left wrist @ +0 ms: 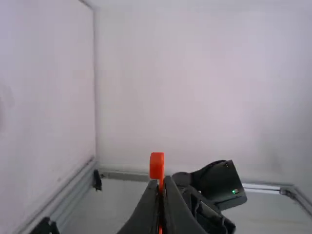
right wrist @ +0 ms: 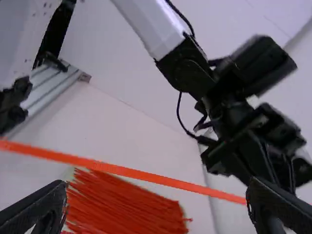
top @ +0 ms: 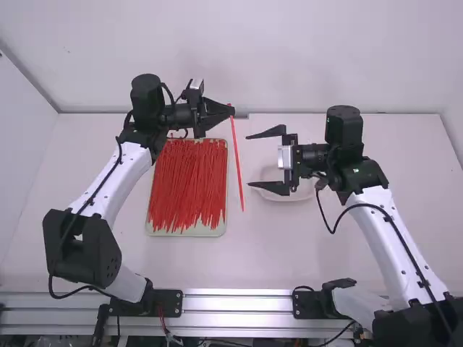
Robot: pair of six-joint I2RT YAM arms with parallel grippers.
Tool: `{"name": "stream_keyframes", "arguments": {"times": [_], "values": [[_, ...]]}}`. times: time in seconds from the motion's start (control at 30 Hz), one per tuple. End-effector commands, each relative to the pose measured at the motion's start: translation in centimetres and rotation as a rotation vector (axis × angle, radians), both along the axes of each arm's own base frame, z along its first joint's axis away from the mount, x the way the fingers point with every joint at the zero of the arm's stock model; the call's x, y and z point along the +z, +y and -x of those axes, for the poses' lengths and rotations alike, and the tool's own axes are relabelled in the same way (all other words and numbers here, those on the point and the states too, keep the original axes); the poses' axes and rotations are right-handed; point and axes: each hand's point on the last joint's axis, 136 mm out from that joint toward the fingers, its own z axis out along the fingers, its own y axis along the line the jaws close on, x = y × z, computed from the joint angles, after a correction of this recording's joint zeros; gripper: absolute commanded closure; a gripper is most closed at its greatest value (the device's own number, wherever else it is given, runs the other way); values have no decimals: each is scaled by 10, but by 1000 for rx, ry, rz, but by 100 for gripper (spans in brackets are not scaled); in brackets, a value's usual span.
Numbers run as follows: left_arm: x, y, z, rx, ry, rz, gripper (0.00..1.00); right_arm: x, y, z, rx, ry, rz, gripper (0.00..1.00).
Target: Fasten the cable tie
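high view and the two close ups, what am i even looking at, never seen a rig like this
These are two white robot arms at a white table. The high view looks down from above and behind them. Each of the other two pictures comes from a camera on one arm's wrist, so that arm's own black fingers show at the bottom edge. On the table lie a tray piled with spare red ties and a white bowl. The left gripper is shut on one red cable tie near its head, with the rest of the strap free. The right gripper is open and faces that strap.
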Motion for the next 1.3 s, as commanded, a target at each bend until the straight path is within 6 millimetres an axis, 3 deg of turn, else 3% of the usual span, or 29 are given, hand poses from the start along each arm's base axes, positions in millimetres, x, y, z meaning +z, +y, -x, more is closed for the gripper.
{"name": "stream_keyframes", "arguments": {"times": [0.0, 0.4, 0.73, 0.87, 0.9, 0.93, 1.07, 1.13, 1.27], "values": [[15, -2, 8, -48, 26, 26, 98, 12, 3, 9, 53, -249, -27, 2], [15, -5, 9, -48, 86, 41, 98, 18, 2, 21, 150, -669, -106, 2], [15, -12, 8, -37, 89, 41, 98, 21, 8, 36, 220, -720, -158, 1], [15, -16, 5, -13, 88, 41, 98, 21, 12, 40, 236, -727, -165, 18], [15, -17, 5, -13, 86, 41, 98, 21, 13, 41, 241, -728, -167, 29], [15, -17, 5, -13, 86, 41, 98, 21, 13, 41, 241, -728, -167, 31], [15, -13, 3, -5, 86, 41, 98, 21, 13, 42, 243, -727, -168, 58], [15, -15, 4, -9, 86, 41, 98, 21, 13, 42, 244, -724, -168, 77], [15, -15, 4, -11, 69, 37, 98, 21, 14, 42, 246, -724, -170, 81]]}}
